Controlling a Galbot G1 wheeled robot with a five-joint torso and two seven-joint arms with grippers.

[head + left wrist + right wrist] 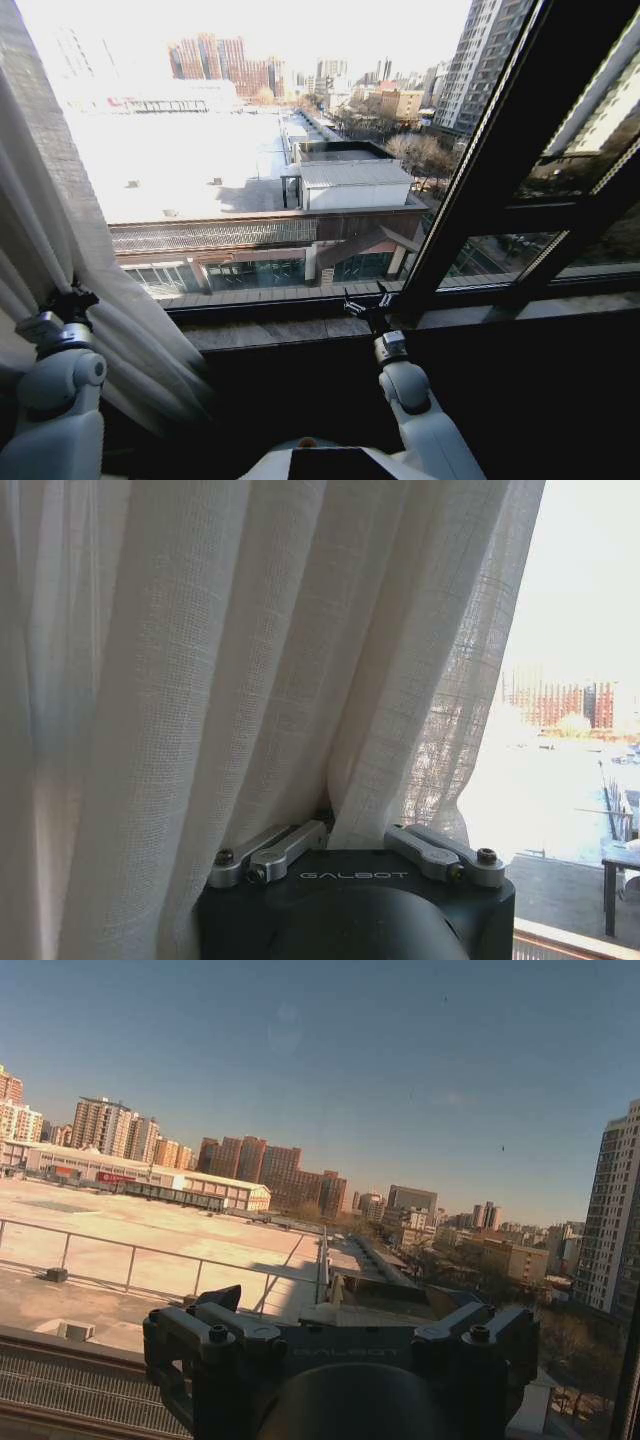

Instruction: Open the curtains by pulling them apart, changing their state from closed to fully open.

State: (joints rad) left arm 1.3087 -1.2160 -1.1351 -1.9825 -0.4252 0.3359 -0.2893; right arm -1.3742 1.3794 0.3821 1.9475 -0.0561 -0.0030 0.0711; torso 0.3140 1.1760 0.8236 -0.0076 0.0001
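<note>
Curtains (60,250) hang bunched in thick pleats at the far left of the window, right against my left gripper (72,300), which is raised at my left side and buried in the fabric. In my left wrist view the sheer, linen-weave cloth (230,660) falls over the gripper body (355,905) and a fold drops straight down between the two finger linkages; the fingertips themselves are hidden in the cloth, so I cannot tell whether that gripper is clamped on the fold or simply pressed into it. Only this one gathered panel is visible to me, touching and draped around my left wrist; beyond its edge the glass is bare.

My right gripper (369,300) is held up ahead of me near the middle of the sill (280,330), well apart from the curtain, its two fingers spread and gripping nothing. From my right wrist camera the gripper (340,1345) faces the uncovered pane, with its fingers splayed to either side. Past it lie a pale flat rooftop (150,1230) and a row of brick towers (265,1165) under a clear sky. To the right of that gripper, a dark slanted window frame bar (490,150) crosses the glass.
</note>
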